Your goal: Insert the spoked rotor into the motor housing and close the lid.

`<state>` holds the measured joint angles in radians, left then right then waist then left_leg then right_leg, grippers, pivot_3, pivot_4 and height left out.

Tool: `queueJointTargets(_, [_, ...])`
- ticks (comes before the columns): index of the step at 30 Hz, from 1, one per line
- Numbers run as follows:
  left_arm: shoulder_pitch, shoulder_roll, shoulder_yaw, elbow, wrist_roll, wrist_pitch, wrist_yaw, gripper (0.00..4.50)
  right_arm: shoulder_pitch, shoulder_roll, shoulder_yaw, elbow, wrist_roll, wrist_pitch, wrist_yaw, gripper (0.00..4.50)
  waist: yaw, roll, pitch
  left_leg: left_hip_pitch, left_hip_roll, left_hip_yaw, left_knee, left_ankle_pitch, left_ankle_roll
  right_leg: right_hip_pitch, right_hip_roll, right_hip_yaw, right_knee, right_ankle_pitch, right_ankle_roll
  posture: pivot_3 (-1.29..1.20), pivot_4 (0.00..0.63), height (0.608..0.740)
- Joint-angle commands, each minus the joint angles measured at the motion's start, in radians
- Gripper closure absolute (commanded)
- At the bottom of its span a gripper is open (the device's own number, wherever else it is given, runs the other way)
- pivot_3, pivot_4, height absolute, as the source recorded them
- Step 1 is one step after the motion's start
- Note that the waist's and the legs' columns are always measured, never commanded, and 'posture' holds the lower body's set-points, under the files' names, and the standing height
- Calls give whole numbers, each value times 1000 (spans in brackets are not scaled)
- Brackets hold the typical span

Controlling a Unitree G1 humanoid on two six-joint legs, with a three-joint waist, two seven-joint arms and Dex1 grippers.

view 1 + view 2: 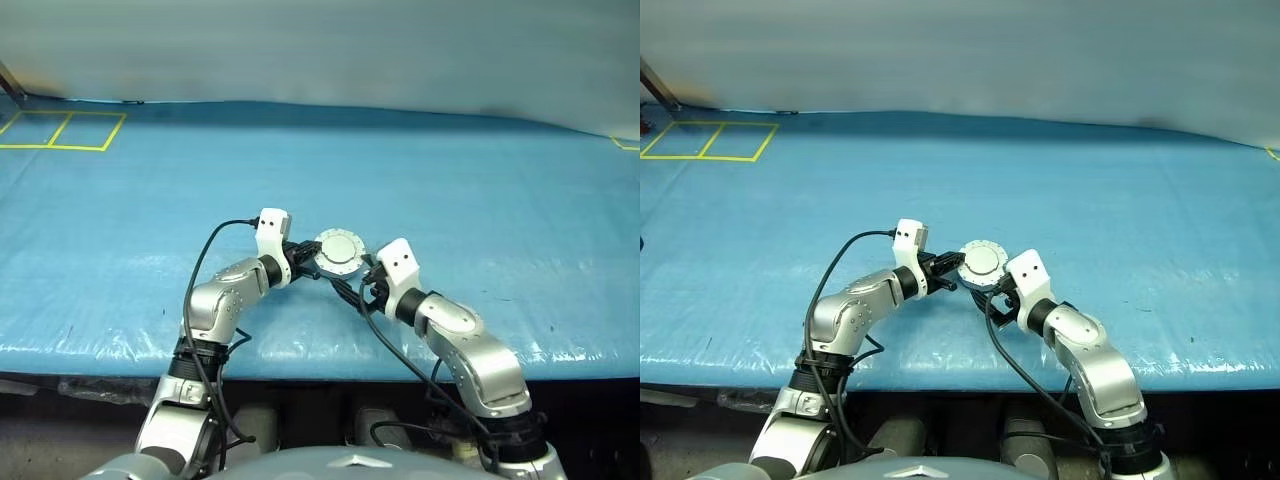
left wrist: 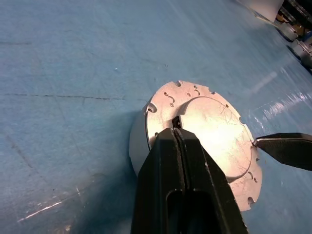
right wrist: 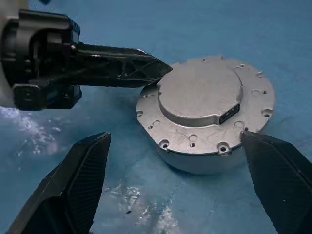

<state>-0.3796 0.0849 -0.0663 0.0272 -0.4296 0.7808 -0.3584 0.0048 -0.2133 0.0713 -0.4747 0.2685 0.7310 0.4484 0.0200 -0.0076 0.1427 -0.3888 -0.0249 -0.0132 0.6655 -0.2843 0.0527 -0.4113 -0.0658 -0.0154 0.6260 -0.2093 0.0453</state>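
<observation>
Left end effector (image 3: 161, 70) closed, right (image 3: 180, 165) spread.

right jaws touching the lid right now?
Apart. The right wrist view shows the right gripper open, its fingers standing either side of the lid, blue table showing in between.

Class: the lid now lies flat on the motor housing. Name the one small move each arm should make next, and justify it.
Probably keep the left still on the lid, and close the right and bring it in to press on the lid. The lid sits flush on the motor housing, so it only wants pressing down. The left end effector, shut, touches its rim; the right end effector is open beside it, holding nothing.
</observation>
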Motion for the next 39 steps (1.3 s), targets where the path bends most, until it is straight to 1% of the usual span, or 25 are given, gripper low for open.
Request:
queueJointTargets(1, [7, -2, -17, 20, 22, 2, 0, 4500, 16, 75, -78, -45, 102, 47, -57, 39, 0, 0, 0, -2, 0, 0, 0, 0, 0, -2, 0, 0, 0, 0, 0, 0, 150, 740])
queueJointTargets(5, [10, -6, -18, 19, 29, -3, -6, 4500, 27, 196, -145, -7, 179, 112, -151, 39, 1, 0, 0, -5, 0, -3, 1, 3, -4, -3, 2, -1, 0, 0, 0, 0, 150, 740])
queueJointTargets(9, [17, -9, -21, 11, 36, -10, -9, 4500, 5, 353, -233, 74, 259, 143, -274, 39, 1, 1, 1, -6, 0, -5, 0, 3, -5, -3, 2, -2, 0, 0, 0, 0, 150, 740])
queueJointTargets(13, [24, -9, -25, 7, 40, -12, -10, 4500, -30, 427, -292, 132, 397, 148, -346, 39, -1, 1, 1, -6, -1, -5, 0, 3, -5, -3, 2, -2, 0, 0, 0, 0, 150, 740])
queueJointTargets(17, [29, -7, -28, 8, 47, -16, -11, 4500, -42, 449, -308, 173, 561, 160, -391, 39, -3, 2, 1, -6, -1, -6, 0, 4, -5, -3, 4, -2, 0, 0, 0, 0, 150, 740])
queueJointTargets(22, [36, -6, -22, 8, 49, -20, -10, 4500, -22, 445, -274, 189, 717, 162, -440, 39, -6, 2, 1, -5, -1, -6, 0, 2, -2, -2, 4, -2, 1, 0, 0, 0, 150, 740])
queueJointTargets(28, [39, -2, -24, 8, 54, -24, -7, 4500, -25, 428, -220, 227, 798, 135, -461, 39, -7, 2, 1, -5, -1, -6, 1, 2, -2, -2, 5, -2, 1, 0, 0, 0, 150, 740])
queueJointTargets(30, [40, -1, -24, 7, 54, -25, -8, 4500, -29, 435, -221, 241, 828, 107, -468, 39, -7, 2, 1, -5, -1, -6, 1, 3, -2, -2, 5, -2, 1, 0, 1, 0, 150, 740])
queueJointTargets(33, [42, 1, -27, 6, 56, -27, -8, 4500, -31, 445, -241, 279, 877, 56, -487, 628, -7, 2, 1, -5, -1, -5, 1, 3, -2, -2, 6, -2, 1, 1, 1, 0, 150, 740])
queueJointTargets(34, [44, 3, -27, 6, 57, -27, -8, 4500, -28, 441, -236, 284, 886, 47, -492, 892, -8, 2, 1, -5, -1, -5, 1, 3, -2, -2, 6, -2, 1, 1, 1, 0, 150, 740])
queueJointTargets(39, [48, 3, -27, 4, 56, -24, -9, 4500, -8, 412, -206, 288, 919, 22, -499, 2530, -8, 2, 0, -5, -1, -5, 1, 3, -2, -2, 6, -2, 1, 1, 1, 0, 150, 740])
